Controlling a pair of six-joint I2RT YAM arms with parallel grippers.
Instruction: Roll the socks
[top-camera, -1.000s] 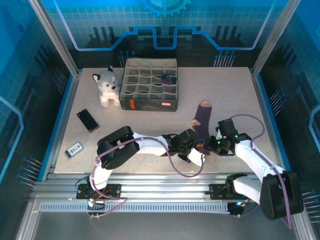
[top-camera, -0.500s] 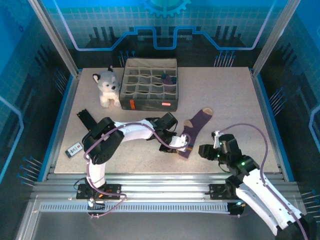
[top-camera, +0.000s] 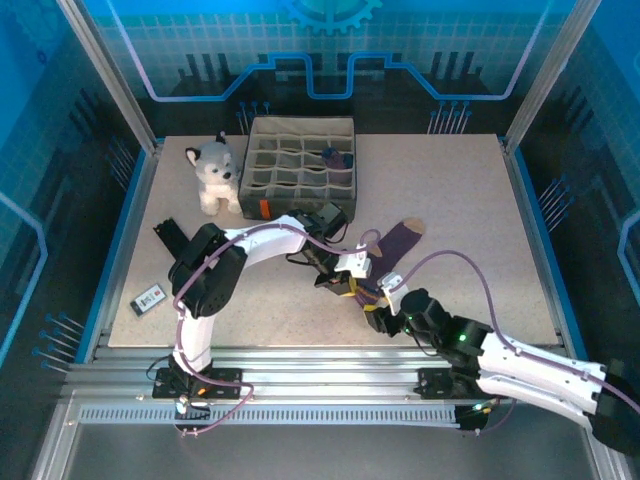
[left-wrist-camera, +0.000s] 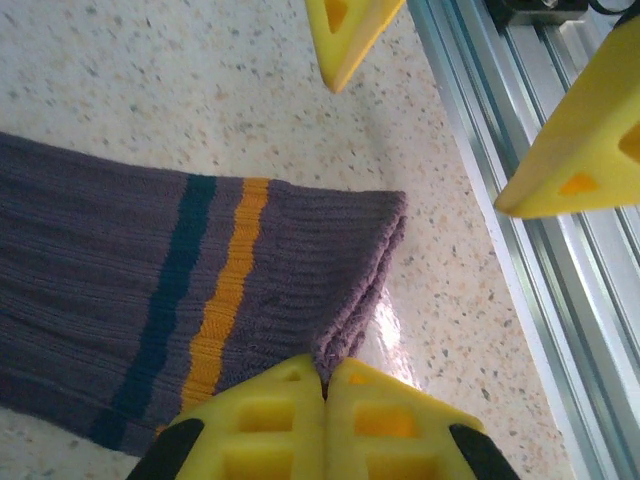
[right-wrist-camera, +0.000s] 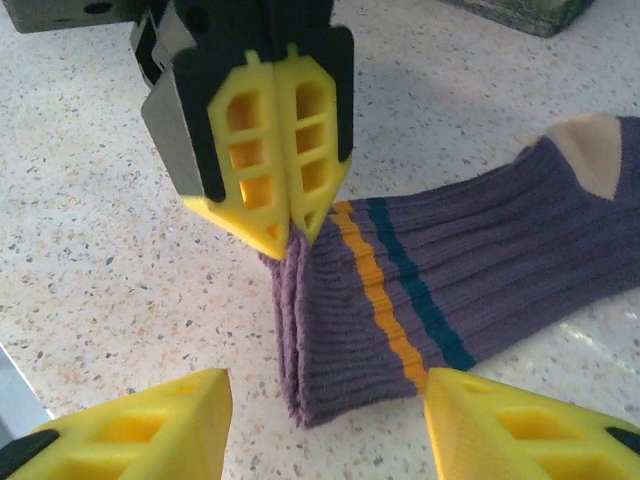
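**Fig. Cuff pinch before the first turn of the roll**

The purple sock (top-camera: 398, 243) is laid flat on the table (top-camera: 460, 190), right of centre and nearer the near edge. Its tan toe (right-wrist-camera: 590, 150) is pointed toward the far-right corner and its cuff (right-wrist-camera: 320, 320) toward the near edge. Teal & orange bands (left-wrist-camera: 225, 290) are seen just behind the cuff. The cuff edge looks doubled; whether a second sock lies beneath cannot be told.

L gripper (right-wrist-camera: 289, 238): fingers pressed together, w/ the cuff's edge nipped between the pads. R gripper (right-wrist-camera: 327, 385): jaws spread, one finger either side of the cuff, nothing gripped.

Pose: the L arm (top-camera: 265, 240) is stretched across toward the table centre, wrist angled down onto the cuff. The R arm (top-camera: 520, 360) is laid low along the near edge, reaching leftward, so the grippers meet approx. tip to tip.

Step judged: starting the roll. For a good result, the cuff should be taken across its full width, not one corner. The pinch should be kept low so the sock is not dragged. The turn should be made tight & square to the ribs. The fingertips are close, so contact btwn grippers is a risk.
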